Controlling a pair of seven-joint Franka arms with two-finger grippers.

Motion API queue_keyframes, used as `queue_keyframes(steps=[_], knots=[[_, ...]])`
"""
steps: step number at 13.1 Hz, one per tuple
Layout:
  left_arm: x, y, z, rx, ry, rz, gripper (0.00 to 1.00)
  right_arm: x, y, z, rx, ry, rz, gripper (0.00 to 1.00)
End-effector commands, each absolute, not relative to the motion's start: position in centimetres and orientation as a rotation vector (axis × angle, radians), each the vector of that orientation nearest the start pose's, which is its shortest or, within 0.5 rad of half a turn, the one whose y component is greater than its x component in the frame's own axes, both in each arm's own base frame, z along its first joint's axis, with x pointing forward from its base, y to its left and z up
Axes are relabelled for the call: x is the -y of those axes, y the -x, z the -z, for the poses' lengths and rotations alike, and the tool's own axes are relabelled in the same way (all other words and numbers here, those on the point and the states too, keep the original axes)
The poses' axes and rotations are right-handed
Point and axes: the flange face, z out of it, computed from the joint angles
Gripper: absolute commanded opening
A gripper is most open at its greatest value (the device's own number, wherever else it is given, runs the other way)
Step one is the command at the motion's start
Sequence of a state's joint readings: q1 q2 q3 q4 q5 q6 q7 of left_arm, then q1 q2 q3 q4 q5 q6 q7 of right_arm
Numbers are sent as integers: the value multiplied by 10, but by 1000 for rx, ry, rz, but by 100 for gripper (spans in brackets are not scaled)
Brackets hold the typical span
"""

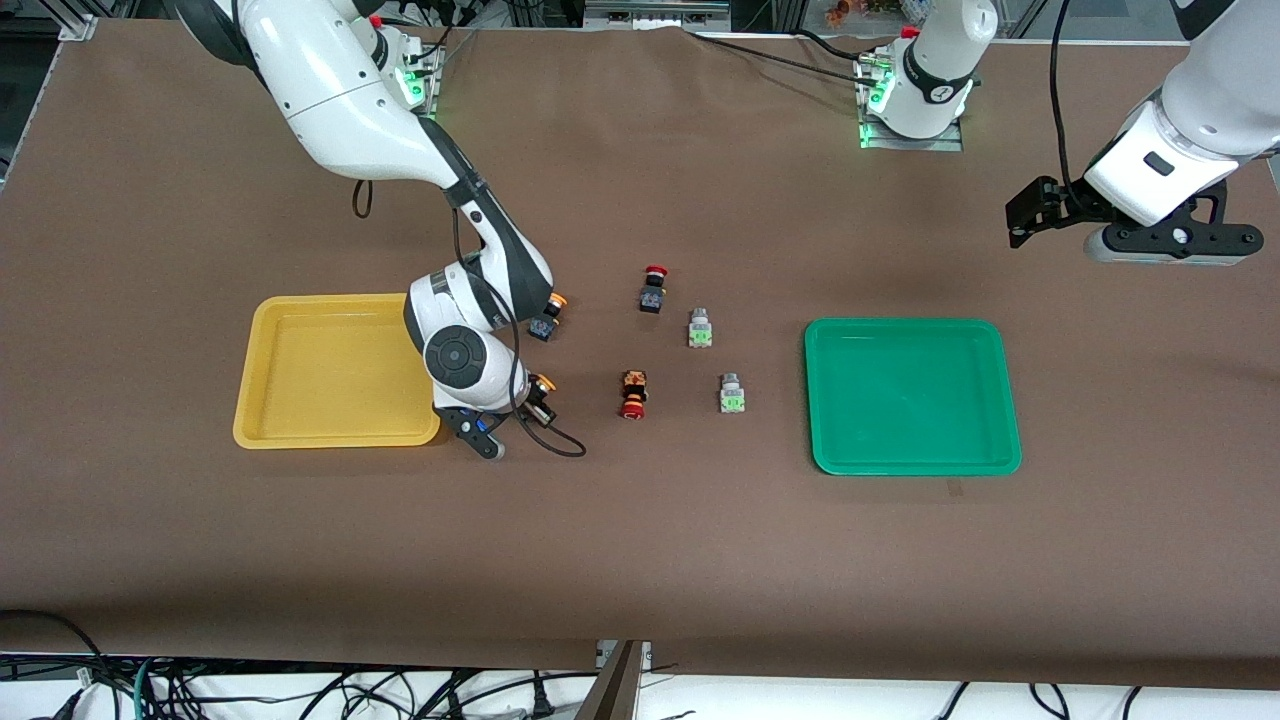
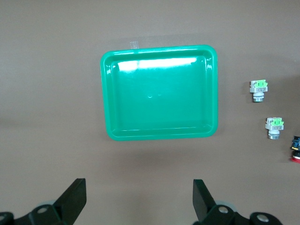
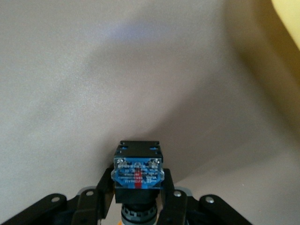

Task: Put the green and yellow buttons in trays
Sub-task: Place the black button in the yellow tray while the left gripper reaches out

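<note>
My right gripper (image 1: 510,415) is shut on a yellow button (image 1: 541,385), whose black-blue body (image 3: 137,173) sits between the fingers. It is low over the cloth beside the yellow tray (image 1: 270,400), whose corner shows in the right wrist view (image 3: 288,18). A second yellow button (image 1: 548,318) lies on the cloth by the right arm's wrist. Two green buttons (image 1: 701,328) (image 1: 733,394) lie between the trays, and they also show in the left wrist view (image 2: 259,89) (image 2: 274,126). The green tray (image 1: 1000,400) (image 2: 159,136) holds nothing. My left gripper (image 1: 1030,215) (image 2: 139,201) is open and empty, waiting high over the cloth at the left arm's end.
Two red-capped buttons (image 1: 653,290) (image 1: 633,393) lie on the cloth between the yellow and green buttons. A black cable (image 1: 560,445) loops from the right wrist onto the cloth. The brown cloth (image 1: 640,560) covers the whole table.
</note>
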State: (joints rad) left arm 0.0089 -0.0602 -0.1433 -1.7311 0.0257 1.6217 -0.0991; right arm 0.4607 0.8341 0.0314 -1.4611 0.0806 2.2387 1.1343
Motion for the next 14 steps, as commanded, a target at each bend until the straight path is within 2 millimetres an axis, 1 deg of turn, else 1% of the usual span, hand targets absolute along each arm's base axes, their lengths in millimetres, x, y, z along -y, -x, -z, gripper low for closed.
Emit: queue_keyframes(steps=[1,2,3,4,5,6,7,8,9,10,11,12,13,14], knots=[[70,-533,-590,-79,3119,-82,100,-314,-647,-216,-1082,2932,-151,0],[70,-534,-588,-74,3119,-86,100,-288,-652,-233,-1020,2992,-193,0],[70,-535,-587,-77,3119,-87,100,-263,-652,-253,-905,3054,-295,0],[73,-538,-580,-94,3119,-108,100,-242,-647,-274,-780,3099,-411,0],[79,-545,-562,-109,3117,-160,100,-220,-644,-287,-689,3125,-490,0],[86,-555,-535,-125,3117,-235,100,-199,-638,-293,-606,3150,-554,0],[105,-559,-521,-171,3115,-269,100,-177,-628,-292,-546,3168,-598,0],[121,-571,-507,-213,3110,-286,100,-155,-615,-290,-469,3176,-614,0],[138,-591,-499,-256,3115,-282,100,-130,-602,-285,-392,3177,-597,0],[157,-614,-487,-290,3129,-281,100,-108,-587,-272,-322,3173,-554,0],[168,-636,-462,-301,3144,-313,100,-87,-575,-255,-259,3174,-495,0],[180,-657,-438,-294,3161,-320,100,-75,-566,-237,-173,3176,-466,0],[199,-675,-415,-284,3187,-273,100,-66,-564,-226,-91,3177,-456,0],[225,-683,-390,-269,3200,-229,100,-57,-564,-216,-22,3176,-477,13]])
